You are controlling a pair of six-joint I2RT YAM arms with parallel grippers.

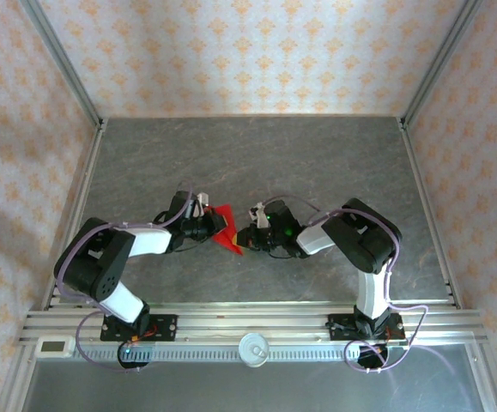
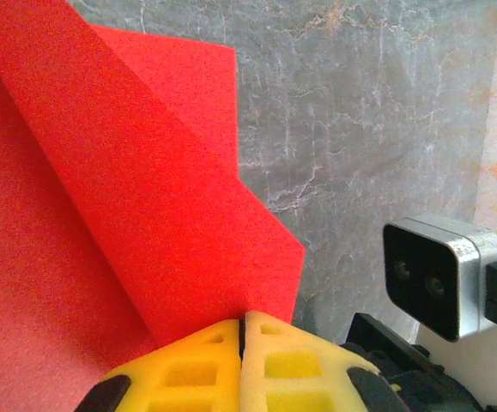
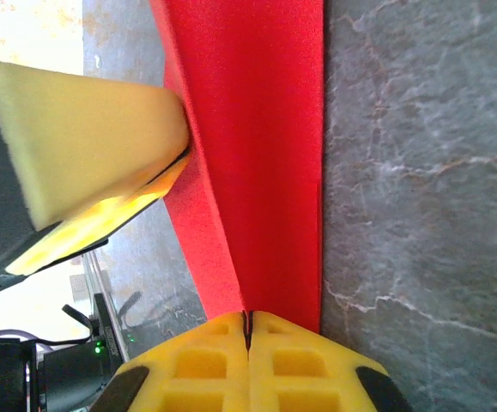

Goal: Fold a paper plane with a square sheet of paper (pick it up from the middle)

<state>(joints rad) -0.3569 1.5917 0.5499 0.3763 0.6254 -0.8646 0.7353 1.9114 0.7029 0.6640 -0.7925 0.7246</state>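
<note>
Midway across the grey table (image 1: 274, 154), the left gripper (image 2: 242, 322) and right gripper (image 3: 248, 318) are both pinching the creased red paper (image 1: 225, 225), apparently mid-fold and next needing careful edge alignment.

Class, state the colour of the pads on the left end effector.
Yellow pads, clearest in the left wrist view, pinching the bright red folded paper sheet.

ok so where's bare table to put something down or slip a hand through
The far half of the table, up to the back wall, is bare. So is the near strip between left arm base and right arm base. Crowded at the centre: left gripper and right gripper both pinch the red paper.
</note>
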